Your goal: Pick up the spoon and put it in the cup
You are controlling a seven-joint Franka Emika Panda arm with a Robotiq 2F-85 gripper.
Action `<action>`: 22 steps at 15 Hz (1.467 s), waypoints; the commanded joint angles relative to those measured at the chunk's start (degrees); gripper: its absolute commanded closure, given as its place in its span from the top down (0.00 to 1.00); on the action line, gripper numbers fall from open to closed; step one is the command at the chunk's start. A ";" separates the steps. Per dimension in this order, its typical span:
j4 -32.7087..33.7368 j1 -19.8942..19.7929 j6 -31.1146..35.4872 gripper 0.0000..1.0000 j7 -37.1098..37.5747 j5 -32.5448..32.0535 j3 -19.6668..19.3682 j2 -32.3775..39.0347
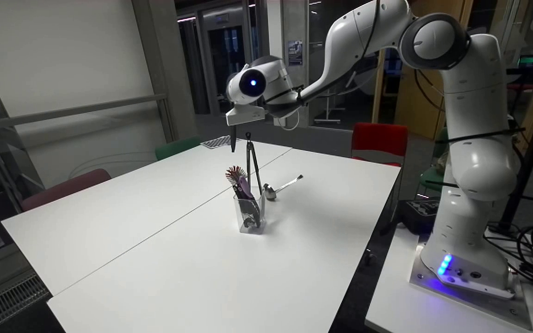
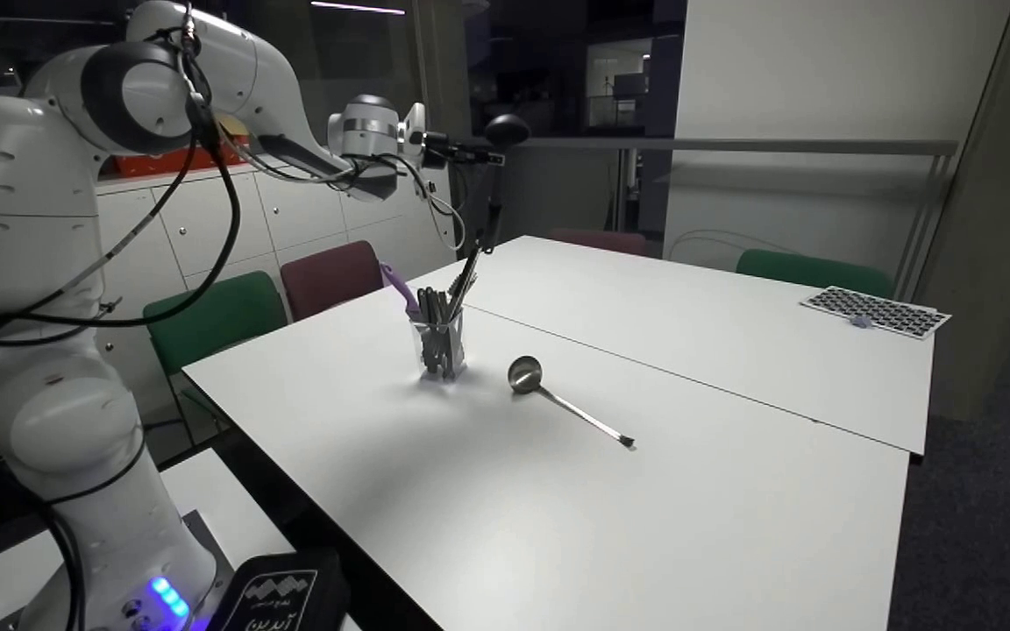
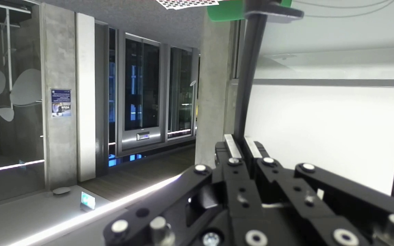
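Here, one spoon (image 2: pixel 568 406) lies near one cup (image 2: pixel 458 343) holding several utensils (image 2: pixel 429 305).

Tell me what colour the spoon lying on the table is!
The spoon is silvery grey with a dark handle tip, seen best in an exterior view.

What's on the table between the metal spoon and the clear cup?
Just bare white tabletop, as an exterior view shows: the metal spoon lies apart from the clear cup. The wrist view shows neither of these two.
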 commanded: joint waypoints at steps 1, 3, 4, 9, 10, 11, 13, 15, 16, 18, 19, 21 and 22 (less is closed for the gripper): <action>1.42 1.04 0.72 0.02 -1.87 -0.71 0.69 -0.32; 0.94 1.76 0.65 0.02 -2.94 0.18 1.28 -0.53; 0.53 2.05 0.74 0.02 -3.57 0.91 1.60 -0.60; -3.91 3.06 0.34 0.02 -7.37 5.57 3.04 -2.83; -5.01 3.31 0.23 0.02 -7.57 6.10 3.22 -3.61; -5.88 3.46 0.25 0.02 -7.70 6.58 3.40 -4.12; -7.30 3.66 0.23 0.02 -7.55 7.37 3.69 -4.91; -8.72 4.11 -0.04 0.02 -7.17 7.64 3.81 -6.04; -9.58 4.30 -0.19 0.02 -7.04 7.66 3.92 -6.75; -11.29 4.60 -0.54 0.02 -6.74 7.87 4.06 -8.09; -12.31 4.70 -0.74 0.02 -6.51 8.00 4.12 -8.89; -14.18 4.77 -1.05 0.02 -6.42 8.49 4.31 -10.36; -15.09 4.74 -1.28 0.02 -6.59 9.07 4.40 -10.92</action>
